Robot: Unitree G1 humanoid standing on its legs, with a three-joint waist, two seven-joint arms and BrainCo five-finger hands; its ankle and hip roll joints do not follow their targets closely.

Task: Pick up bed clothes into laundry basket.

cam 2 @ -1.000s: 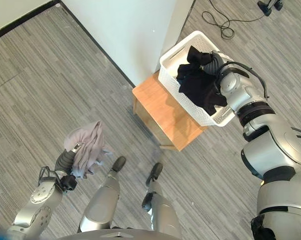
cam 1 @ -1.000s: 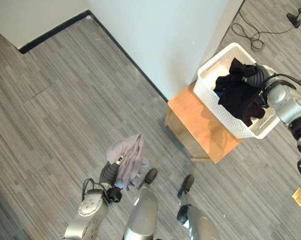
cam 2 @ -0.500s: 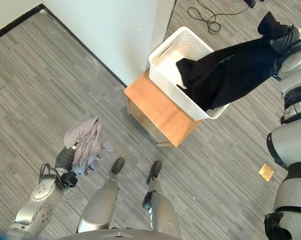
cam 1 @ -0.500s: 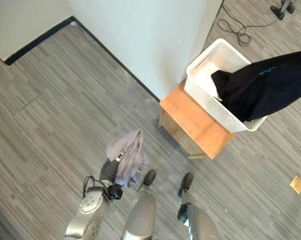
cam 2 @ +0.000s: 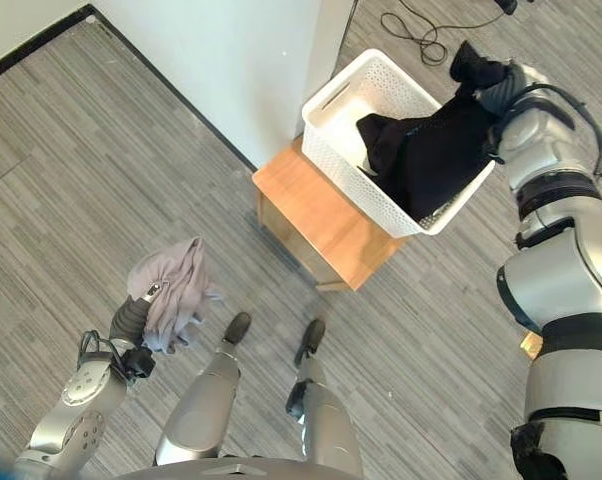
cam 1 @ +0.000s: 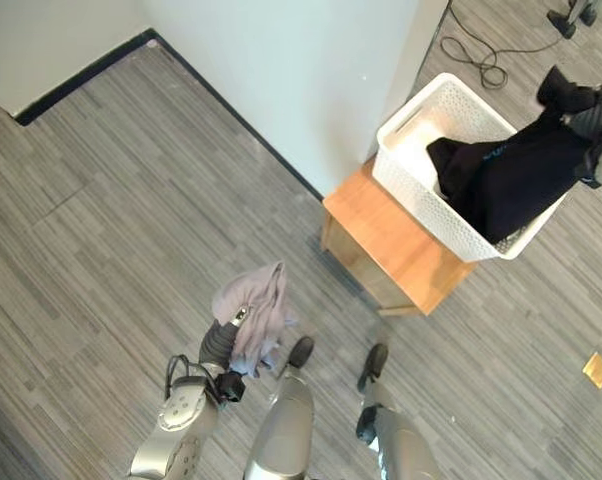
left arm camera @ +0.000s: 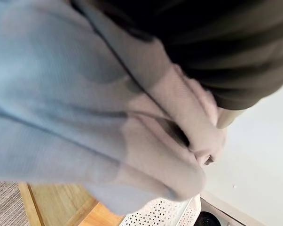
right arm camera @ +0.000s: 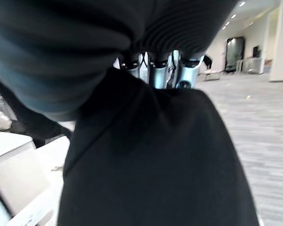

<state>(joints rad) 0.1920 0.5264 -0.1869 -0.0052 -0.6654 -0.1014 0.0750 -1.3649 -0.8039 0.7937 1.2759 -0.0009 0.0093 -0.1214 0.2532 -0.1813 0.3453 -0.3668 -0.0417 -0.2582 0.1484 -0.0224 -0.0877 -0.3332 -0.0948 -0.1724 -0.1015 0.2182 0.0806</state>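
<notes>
two soft garments (cam 1: 511, 180) (cam 1: 253, 312) hang over perforated basket (cam 1: 421, 195), floor.

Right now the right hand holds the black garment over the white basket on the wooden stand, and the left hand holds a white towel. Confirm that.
One detail is wrong: what the left hand holds is not a white towel but a pinkish-grey garment, as the right eye view shows. The rest stands: the right hand holds the black garment, which hangs into the white basket on the wooden stand.
</notes>
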